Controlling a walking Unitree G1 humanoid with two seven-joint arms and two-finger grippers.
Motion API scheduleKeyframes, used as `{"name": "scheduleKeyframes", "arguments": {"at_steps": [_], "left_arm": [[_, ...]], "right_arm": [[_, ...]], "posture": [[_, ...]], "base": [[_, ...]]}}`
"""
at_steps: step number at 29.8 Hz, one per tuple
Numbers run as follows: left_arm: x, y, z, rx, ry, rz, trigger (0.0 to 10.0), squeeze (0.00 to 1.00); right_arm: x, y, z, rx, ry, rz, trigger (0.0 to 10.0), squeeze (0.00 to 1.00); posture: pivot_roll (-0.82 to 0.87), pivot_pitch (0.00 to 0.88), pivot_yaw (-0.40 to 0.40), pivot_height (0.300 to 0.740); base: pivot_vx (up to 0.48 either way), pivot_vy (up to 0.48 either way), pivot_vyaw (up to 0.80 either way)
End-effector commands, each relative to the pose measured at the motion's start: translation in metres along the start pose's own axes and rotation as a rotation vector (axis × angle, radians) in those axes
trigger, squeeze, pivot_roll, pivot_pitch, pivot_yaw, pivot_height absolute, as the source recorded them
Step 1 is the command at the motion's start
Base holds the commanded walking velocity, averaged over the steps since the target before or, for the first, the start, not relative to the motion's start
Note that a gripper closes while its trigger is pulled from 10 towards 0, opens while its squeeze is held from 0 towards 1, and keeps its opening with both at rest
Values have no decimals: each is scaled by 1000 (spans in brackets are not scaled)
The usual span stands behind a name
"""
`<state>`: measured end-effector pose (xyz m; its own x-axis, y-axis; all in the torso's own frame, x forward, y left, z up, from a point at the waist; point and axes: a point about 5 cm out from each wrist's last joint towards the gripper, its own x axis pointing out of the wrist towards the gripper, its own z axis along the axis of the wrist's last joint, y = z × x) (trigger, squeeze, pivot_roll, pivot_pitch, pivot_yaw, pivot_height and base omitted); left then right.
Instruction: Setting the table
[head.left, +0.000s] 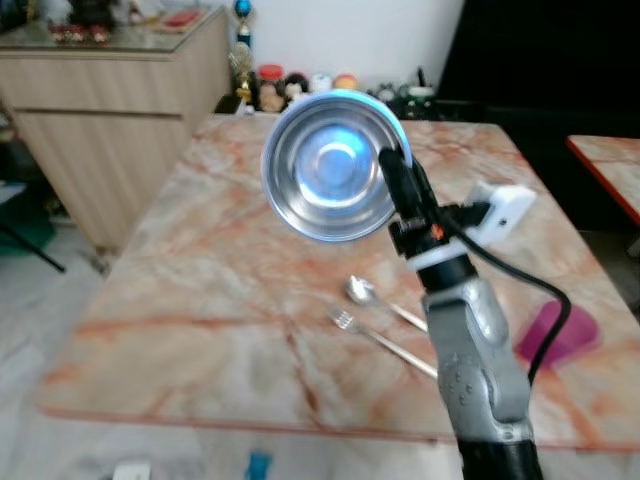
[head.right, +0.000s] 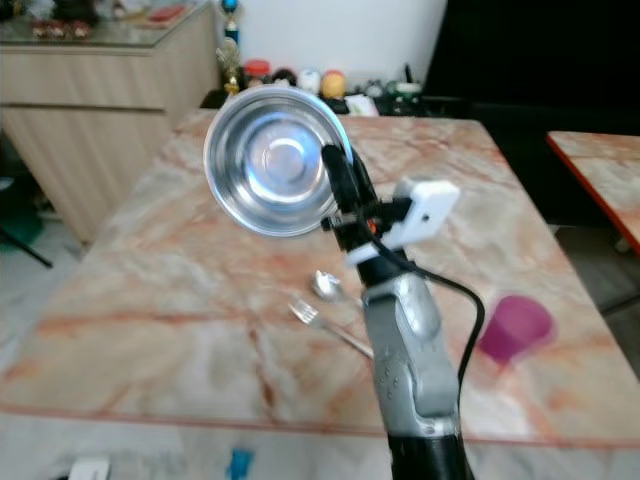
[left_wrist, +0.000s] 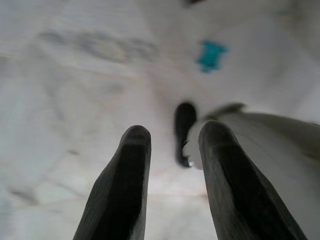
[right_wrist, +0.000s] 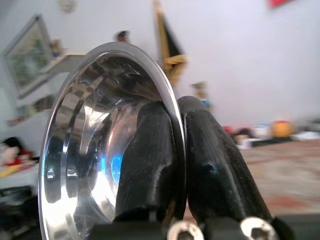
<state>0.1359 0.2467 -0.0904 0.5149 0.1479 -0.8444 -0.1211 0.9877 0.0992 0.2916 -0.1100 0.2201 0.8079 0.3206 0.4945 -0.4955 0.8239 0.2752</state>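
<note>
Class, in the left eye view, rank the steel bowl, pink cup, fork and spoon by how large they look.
1. Steel bowl, though held nearer the camera.
2. Pink cup.
3. Fork and spoon: alike, unranked.

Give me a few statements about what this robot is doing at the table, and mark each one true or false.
1. The right gripper is pinching the rim of the steel bowl. True.
2. The bowl is resting flat on the marble table. False: it is held up in the air, tipped so that its inside faces the camera.
3. A fork and a spoon lie on the table. True.
4. The pink cup stands inside the bowl. False: it sits on the table, on the robot's right.
5. The left gripper holds a fork. False: its fingers are open and hold nothing.
</note>
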Motion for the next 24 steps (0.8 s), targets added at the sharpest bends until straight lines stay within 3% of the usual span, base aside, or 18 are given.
{"name": "scheduleKeyframes", "arguments": {"at_steps": [1,24], "left_arm": [[-1,7,-1,4,8,16,10000,0],[-1,7,0,14,6,8,10000,0]], "right_arm": [[5,8,7,-1,-41,25,10000,0],[9,0,21,-29,-96,-8,10000,0]], "posture": [[43,6,-12,736],[30,8,-5,736]], "base": [[0,-412,0],[0,-413,0]]}}
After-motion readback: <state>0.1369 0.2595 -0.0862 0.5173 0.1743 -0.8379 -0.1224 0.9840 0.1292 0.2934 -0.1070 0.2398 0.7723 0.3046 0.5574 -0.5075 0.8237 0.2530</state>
